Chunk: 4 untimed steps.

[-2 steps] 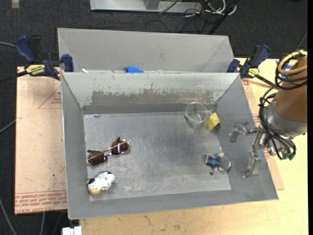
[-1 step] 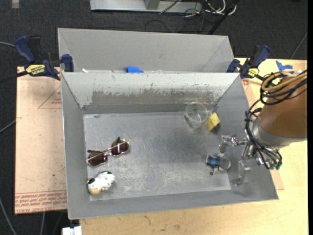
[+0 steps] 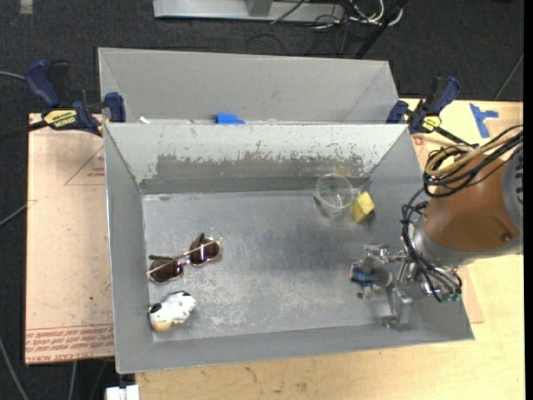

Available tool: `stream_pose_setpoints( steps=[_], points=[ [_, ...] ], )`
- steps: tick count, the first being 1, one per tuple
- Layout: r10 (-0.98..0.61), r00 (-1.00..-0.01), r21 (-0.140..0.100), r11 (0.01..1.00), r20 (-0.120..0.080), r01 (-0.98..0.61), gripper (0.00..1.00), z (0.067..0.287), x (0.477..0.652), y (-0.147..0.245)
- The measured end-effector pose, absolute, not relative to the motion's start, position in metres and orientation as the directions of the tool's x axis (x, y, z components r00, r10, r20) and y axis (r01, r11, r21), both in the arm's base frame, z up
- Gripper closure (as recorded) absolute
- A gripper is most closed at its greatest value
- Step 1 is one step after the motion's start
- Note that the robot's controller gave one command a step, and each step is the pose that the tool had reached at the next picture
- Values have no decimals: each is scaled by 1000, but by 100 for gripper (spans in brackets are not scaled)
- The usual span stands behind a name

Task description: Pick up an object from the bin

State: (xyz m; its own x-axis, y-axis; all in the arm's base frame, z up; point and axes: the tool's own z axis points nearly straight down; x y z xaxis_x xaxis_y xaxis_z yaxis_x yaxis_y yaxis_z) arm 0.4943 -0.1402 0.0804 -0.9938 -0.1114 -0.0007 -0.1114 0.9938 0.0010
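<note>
My gripper (image 3: pixel 387 282) hangs low over the bin's right front corner, with a small blue and grey thing seen at its fingers. The nearest other loose things lie behind it, by the back wall: a clear plastic cup (image 3: pixel 333 195) on its side and a small yellow block (image 3: pixel 361 207) touching the cup's right side. Both are well apart from the gripper.
A pair of brown-lensed sunglasses (image 3: pixel 185 258) lies at the left of the bin. A small white and tan toy animal (image 3: pixel 171 310) sits in the left front corner. The arm, with its orange cover and cables, comes in over the right rim.
</note>
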Motion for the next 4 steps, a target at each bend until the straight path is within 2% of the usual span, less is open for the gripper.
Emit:
stream_pose_setpoints(
  steps=[1,2,3,4],
  points=[
    [37,-999,1,999,-2,37,0,147,514,-143],
    [-118,-993,3,993,3,-118,0,66,504,-136],
    [63,-998,1,998,-1,63,100,70,488,-145],
    [63,-998,1,998,-1,63,100,70,488,-145]
  ],
)
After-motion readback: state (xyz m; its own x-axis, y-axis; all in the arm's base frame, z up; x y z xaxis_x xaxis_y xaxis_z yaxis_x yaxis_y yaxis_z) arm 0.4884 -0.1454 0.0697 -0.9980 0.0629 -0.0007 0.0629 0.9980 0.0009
